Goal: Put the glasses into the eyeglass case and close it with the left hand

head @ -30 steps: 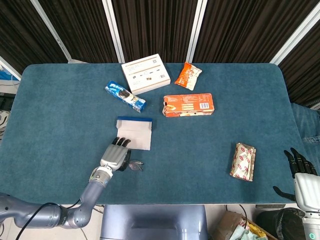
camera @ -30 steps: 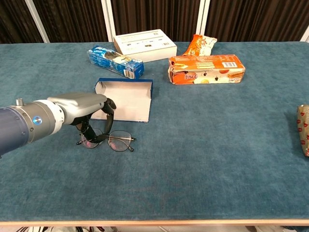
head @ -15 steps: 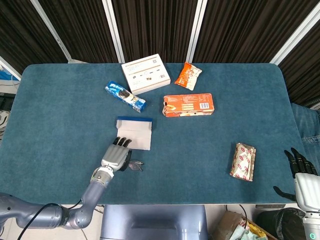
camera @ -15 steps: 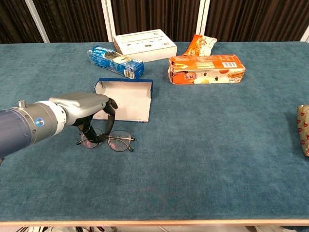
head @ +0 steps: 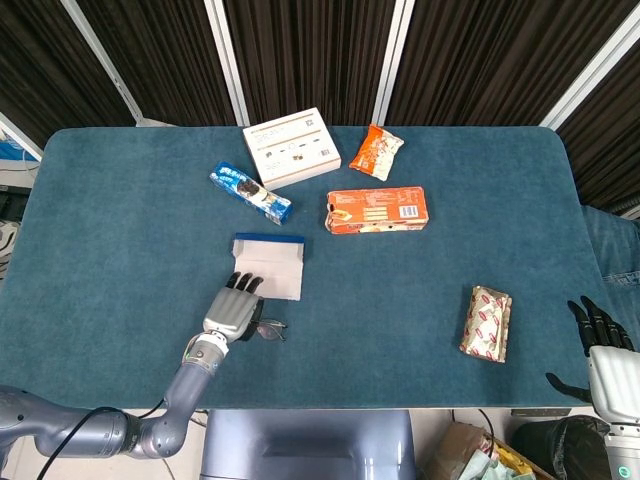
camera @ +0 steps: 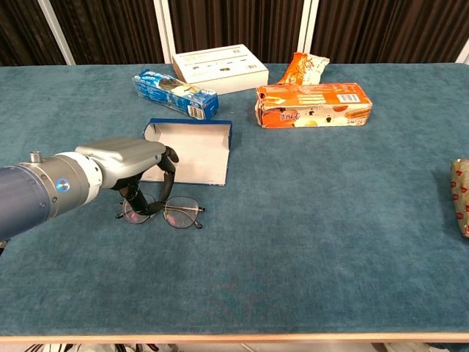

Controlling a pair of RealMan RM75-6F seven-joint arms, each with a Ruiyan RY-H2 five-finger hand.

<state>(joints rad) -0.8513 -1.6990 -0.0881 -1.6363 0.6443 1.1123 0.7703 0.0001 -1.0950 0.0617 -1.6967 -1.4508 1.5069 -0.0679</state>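
Closing over the glasses (camera: 167, 213) at lower left, the left robot hand (camera: 135, 170) has barely shifted; fingers curl around one lens, the lift pending.

The left hand (camera: 135, 172) is held low with dark fingers (camera: 150, 199) curled downward, while the right hand (head: 600, 340) is kept aside, fingers apart.

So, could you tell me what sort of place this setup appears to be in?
Probably a robot test or data-collection station rather than a home: a blue felt-covered table backed by dark curtains, and snack packages such as the orange box laid out as props.
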